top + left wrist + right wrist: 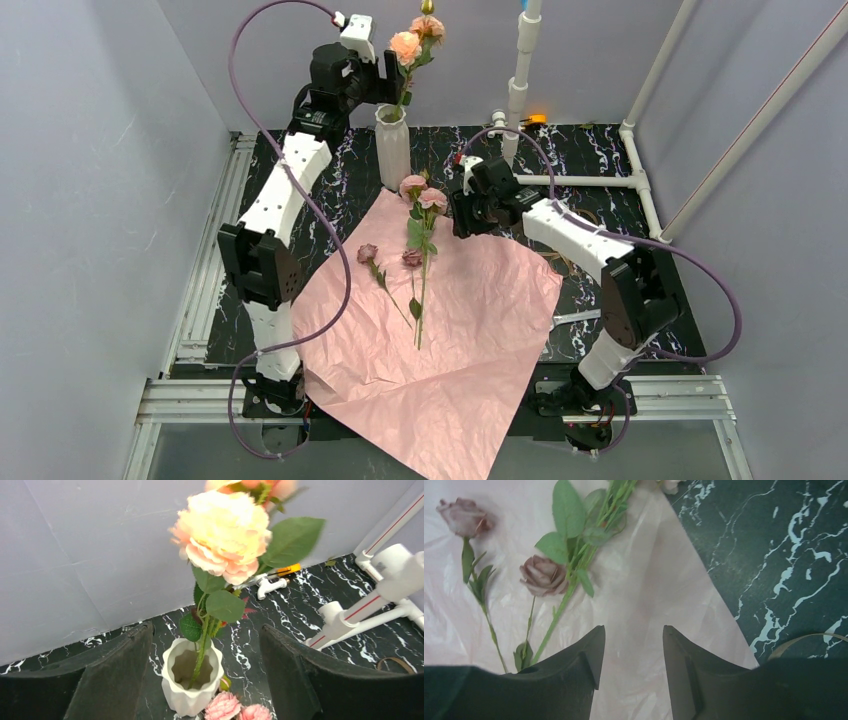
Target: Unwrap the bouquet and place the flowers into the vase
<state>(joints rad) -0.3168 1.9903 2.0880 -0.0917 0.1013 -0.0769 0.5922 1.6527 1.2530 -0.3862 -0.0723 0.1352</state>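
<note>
Above the vase (392, 150), top view: left claw (394, 70) spread wide beside the peach roses (405, 46) standing in it.
Front of the vase: pink paper (470, 320) lying flat, loose pink and mauve roses (432, 198) on it, right claw (458, 217) parked just beside them.
Left wrist: jaws wide either side of the green stem (201, 650), not touching it.
Right wrist: claw released, nothing in it, over the paper.

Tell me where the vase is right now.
In the top view the vase stands upright at the far side of the table, left of centre, just past the far corner of the pink paper, below the left gripper.
</note>
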